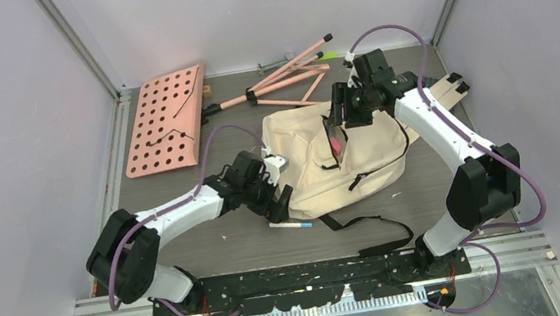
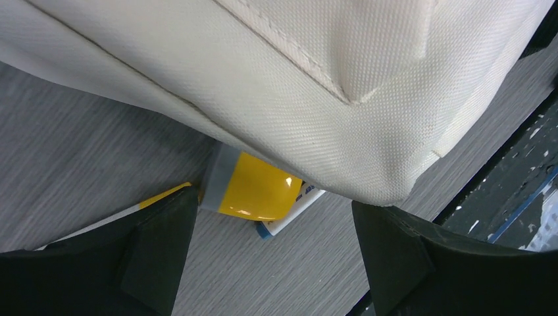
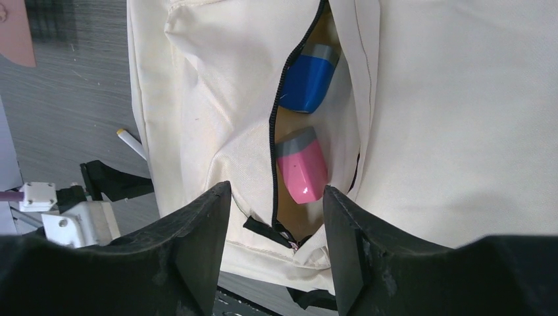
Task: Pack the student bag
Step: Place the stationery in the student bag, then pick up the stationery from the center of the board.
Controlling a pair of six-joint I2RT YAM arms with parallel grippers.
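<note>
The student bag [image 1: 368,158] lies on the counter [image 1: 216,254]. Above its unzipped pocket [image 3: 279,131], the right hand [image 3: 275,191] hangs open, seemingly for packing. At the bag's near corner, the left hand [image 2: 275,201] is open, perhaps steadying it.

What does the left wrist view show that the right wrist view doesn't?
Only left wrist: a yellow block with a grey band peeking from under the cream-beige cloth backpack. Only right wrist: the black-zippered pocket gaping, with a blue block with a grey band and a pink block with a grey band inside. Both: that backpack, the grey wood-grain table, and an open black pincer, the left pincer and the right pincer.
</note>
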